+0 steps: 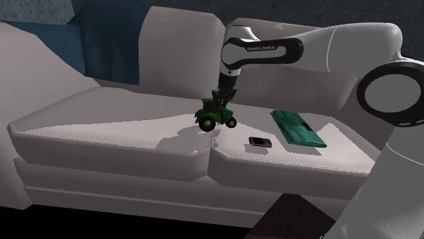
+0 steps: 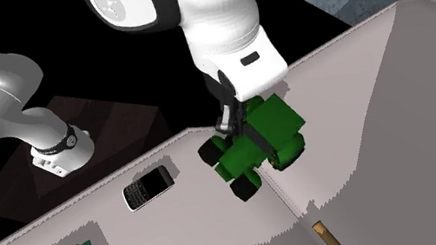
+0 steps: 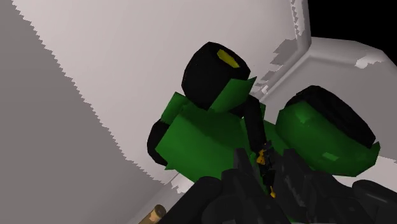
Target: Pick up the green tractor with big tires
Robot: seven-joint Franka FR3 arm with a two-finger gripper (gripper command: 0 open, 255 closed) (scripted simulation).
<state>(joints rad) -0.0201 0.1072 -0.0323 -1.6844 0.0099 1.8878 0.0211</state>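
Over pale sofa cushion point(image 1: 102, 125), tilted green tractor with big black tires point(image 1: 212, 117), black two-finger gripper point(image 1: 219, 100) pinching its cab, black phone point(image 1: 259, 142) at shoulder-view four o'clock

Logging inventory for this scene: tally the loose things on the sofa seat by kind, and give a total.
Green toy tractor with big black tires: 1
Small black phone: 1
Flat teal-green book: 1
Short brown cylinder: 1
Total: 4
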